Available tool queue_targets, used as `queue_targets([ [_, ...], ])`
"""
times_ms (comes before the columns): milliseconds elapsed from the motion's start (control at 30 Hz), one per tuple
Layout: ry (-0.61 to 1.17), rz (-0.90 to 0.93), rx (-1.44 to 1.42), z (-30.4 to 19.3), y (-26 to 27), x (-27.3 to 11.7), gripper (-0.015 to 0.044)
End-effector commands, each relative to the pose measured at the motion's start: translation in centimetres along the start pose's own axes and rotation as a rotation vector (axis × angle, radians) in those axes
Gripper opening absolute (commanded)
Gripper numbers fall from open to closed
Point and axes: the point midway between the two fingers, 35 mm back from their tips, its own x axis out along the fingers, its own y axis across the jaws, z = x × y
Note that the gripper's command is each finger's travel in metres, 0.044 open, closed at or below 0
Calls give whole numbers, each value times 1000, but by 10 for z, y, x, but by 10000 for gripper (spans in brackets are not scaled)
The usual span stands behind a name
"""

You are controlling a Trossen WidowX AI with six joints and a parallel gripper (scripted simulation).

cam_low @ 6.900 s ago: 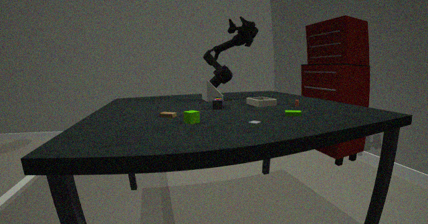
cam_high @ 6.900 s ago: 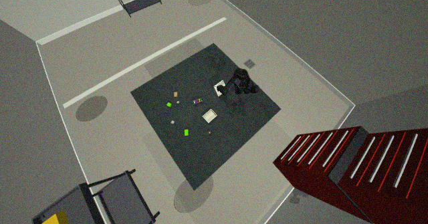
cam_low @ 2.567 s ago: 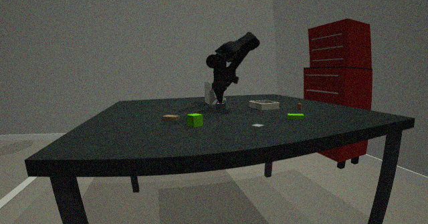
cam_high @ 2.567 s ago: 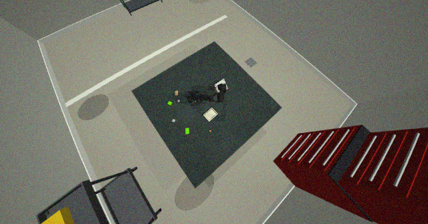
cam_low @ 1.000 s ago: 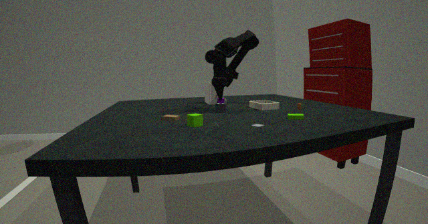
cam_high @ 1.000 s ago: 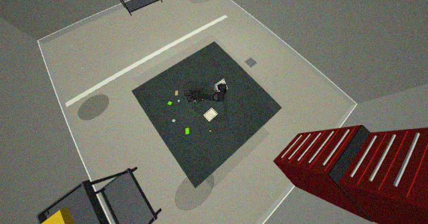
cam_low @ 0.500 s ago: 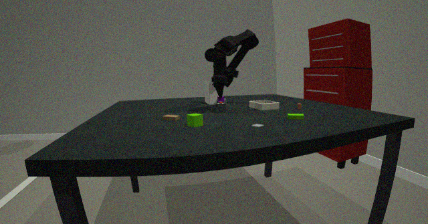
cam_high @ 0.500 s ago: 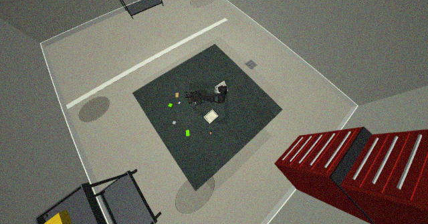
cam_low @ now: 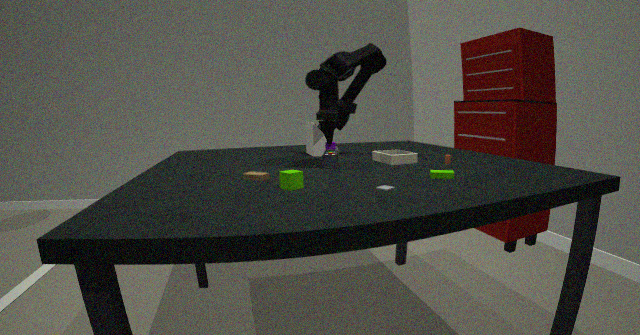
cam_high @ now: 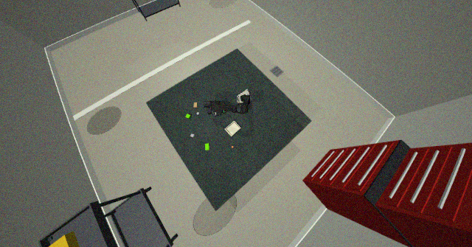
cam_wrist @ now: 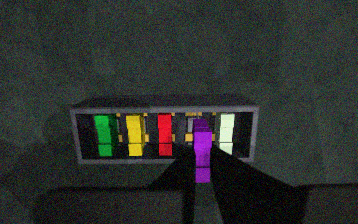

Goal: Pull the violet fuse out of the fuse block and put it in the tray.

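The violet fuse (cam_wrist: 202,150) is a small bright purple bar, standing upright with its long axis vertical. The gripper (cam_wrist: 202,172) has its fingers nearly shut and clamped on it, just above the block (cam_wrist: 164,103), over its slot between red and white. Five fuses total: one each green, yellow, red, violet and white. One tray (cam_low: 394,156) sits nearby.

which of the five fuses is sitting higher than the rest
The violet fuse, fourth from the left in the fuse block. It stands raised between the closed jaws; the green, yellow, red and white fuses sit level in their slots.
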Motion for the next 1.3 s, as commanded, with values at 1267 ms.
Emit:
queue_targets([
  [1267,24,-8,1,116,28,-29,0],
])
